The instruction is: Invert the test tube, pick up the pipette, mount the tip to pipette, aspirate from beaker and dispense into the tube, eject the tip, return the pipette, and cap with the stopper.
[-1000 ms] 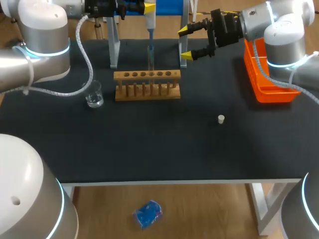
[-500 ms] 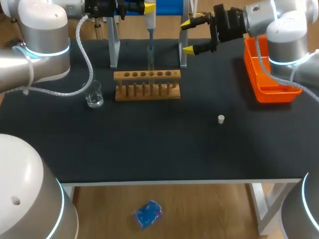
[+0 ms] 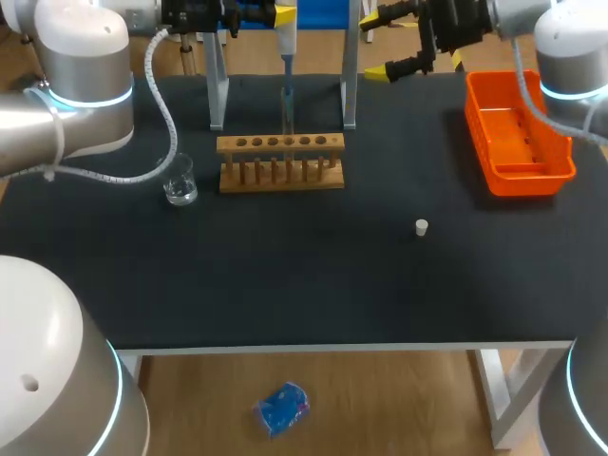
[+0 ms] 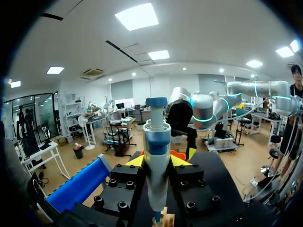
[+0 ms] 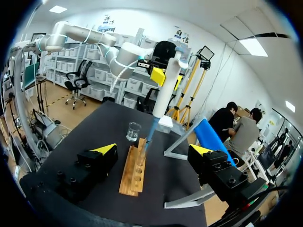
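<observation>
My left gripper (image 3: 277,15) at the table's back is shut on the white-and-blue pipette (image 3: 285,43), which hangs upright. The pipette's tip reaches down into the test tube (image 3: 286,112) standing in the wooden rack (image 3: 280,161). In the left wrist view the pipette (image 4: 156,165) sits between the yellow-tipped fingers (image 4: 135,161) of my left gripper (image 4: 157,161). My right gripper (image 3: 385,44) hangs open and empty at the back right. In the right wrist view, the right gripper (image 5: 152,150) faces the pipette (image 5: 165,92), rack (image 5: 135,170) and glass beaker (image 5: 133,131). The beaker (image 3: 179,180) stands left of the rack. A small white stopper (image 3: 422,226) lies mid-right.
A metal stand (image 3: 349,90) with a blue top straddles the pipette behind the rack. An orange bin (image 3: 518,142) sits at the right edge under my right arm. Dark tabletop (image 3: 304,275) stretches in front of the rack.
My right gripper, still open, has drawn back up and to the right, away from the stand and pipette. The left arm and pipette have not moved.
</observation>
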